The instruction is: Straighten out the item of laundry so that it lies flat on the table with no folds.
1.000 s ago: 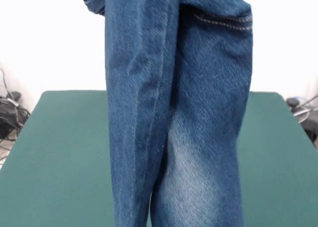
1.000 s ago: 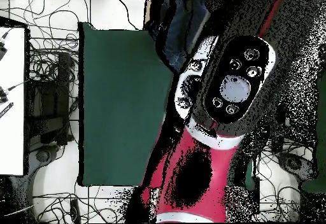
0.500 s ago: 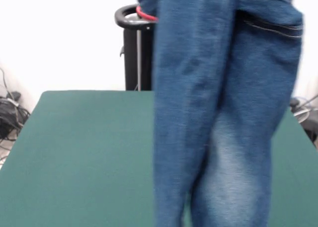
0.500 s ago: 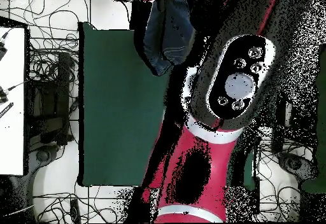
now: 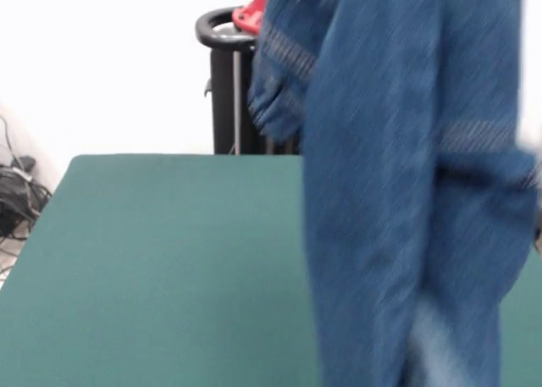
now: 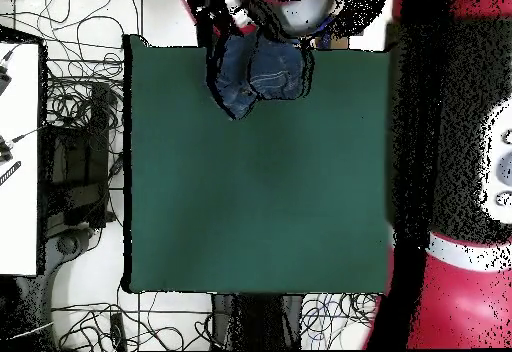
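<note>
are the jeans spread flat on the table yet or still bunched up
Not flat. The jeans hang in the air, draping down in vertical folds in front of the green table; overhead they show as a bunched clump.

The medium-blue denim jeans (image 5: 406, 192) are showing a coarse, matt twill weave, hanging over the smooth, matt dark green cloth surface (image 5: 152, 268).

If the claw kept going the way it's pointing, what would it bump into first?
The claw itself is hidden above the dangling jeans, so this is a guess. If it points down, it would probably press into the jeans first, then reach the green table beneath them.
</note>
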